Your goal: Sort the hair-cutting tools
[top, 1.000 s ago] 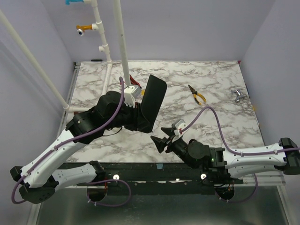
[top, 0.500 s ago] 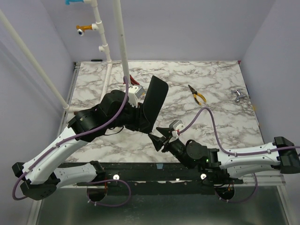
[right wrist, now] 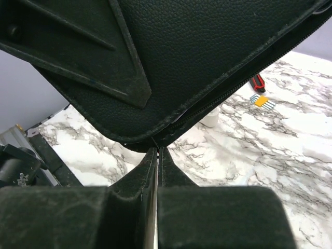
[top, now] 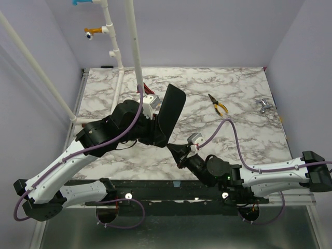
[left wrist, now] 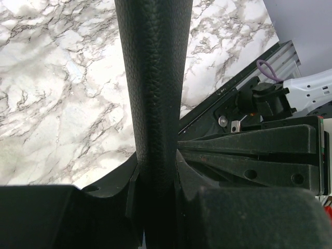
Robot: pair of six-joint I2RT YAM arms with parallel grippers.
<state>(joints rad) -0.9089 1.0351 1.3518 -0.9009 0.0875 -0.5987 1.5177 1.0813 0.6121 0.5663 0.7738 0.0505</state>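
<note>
My left gripper [top: 155, 129] is shut on a black grained zip pouch [top: 169, 113] and holds it upright above the marble table. In the left wrist view the pouch [left wrist: 153, 78] stands edge-on between the fingers of that gripper [left wrist: 155, 162]. My right gripper [top: 174, 151] is shut, with its tips at the pouch's lower corner. The right wrist view shows that gripper [right wrist: 157, 151] touching the end of the zip on the pouch [right wrist: 197, 52]; whether it pinches a pull I cannot tell. One silver metal tap, a plumbing fitting, lies at the far right.
Yellow-handled pliers [top: 218, 105] lie right of the pouch. A red-and-black-handled tool [right wrist: 257, 83] lies behind the pouch, near a small orange-and-blue label [right wrist: 262, 101]. A white pipe frame [top: 135, 46] rises at the back left, with one foot [right wrist: 210, 118] by the pouch.
The right gripper has shut and moved up to the pouch's lower corner. The left gripper has stayed where it was and kept its hold.
</note>
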